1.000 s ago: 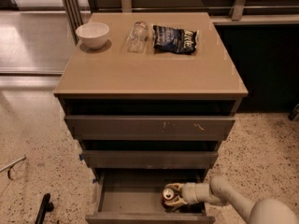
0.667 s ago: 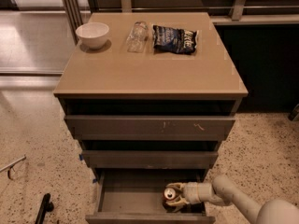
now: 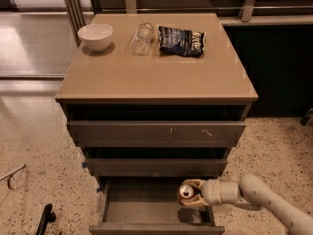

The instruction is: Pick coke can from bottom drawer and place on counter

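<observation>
Can (image 3: 186,192), silver top up, is pinched in my gripper (image 3: 190,196) at the right side of the open bottom drawer (image 3: 146,210). Along the far edge of the bench (image 3: 156,80) are a bowl (image 3: 96,35), a lying bottle (image 3: 142,37) and a bag (image 3: 182,40).
</observation>
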You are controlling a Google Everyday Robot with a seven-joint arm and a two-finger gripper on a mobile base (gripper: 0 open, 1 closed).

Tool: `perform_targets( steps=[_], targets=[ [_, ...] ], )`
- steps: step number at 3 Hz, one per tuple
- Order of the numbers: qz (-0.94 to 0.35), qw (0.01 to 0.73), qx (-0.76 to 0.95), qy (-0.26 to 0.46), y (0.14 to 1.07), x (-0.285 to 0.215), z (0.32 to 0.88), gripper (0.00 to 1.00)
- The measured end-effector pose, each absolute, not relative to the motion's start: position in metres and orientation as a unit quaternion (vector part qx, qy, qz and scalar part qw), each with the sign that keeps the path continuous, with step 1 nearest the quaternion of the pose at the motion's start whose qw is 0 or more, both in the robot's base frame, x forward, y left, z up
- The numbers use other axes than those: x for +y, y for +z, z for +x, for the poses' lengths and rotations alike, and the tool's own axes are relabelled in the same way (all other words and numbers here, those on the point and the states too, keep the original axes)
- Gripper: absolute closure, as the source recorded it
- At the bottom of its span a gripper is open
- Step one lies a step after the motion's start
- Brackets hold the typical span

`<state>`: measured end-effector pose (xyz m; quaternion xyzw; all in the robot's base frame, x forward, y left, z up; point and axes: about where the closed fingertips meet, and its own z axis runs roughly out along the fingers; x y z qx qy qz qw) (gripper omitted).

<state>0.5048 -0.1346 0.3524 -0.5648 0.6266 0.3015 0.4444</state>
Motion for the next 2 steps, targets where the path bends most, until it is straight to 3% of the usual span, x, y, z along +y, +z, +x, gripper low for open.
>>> perform_targets(
  steps=[2],
  targets=[
    [-0.588,0.429,0.611,0.311,0.3911,-0.1189,0.4778,1.0]
  ],
)
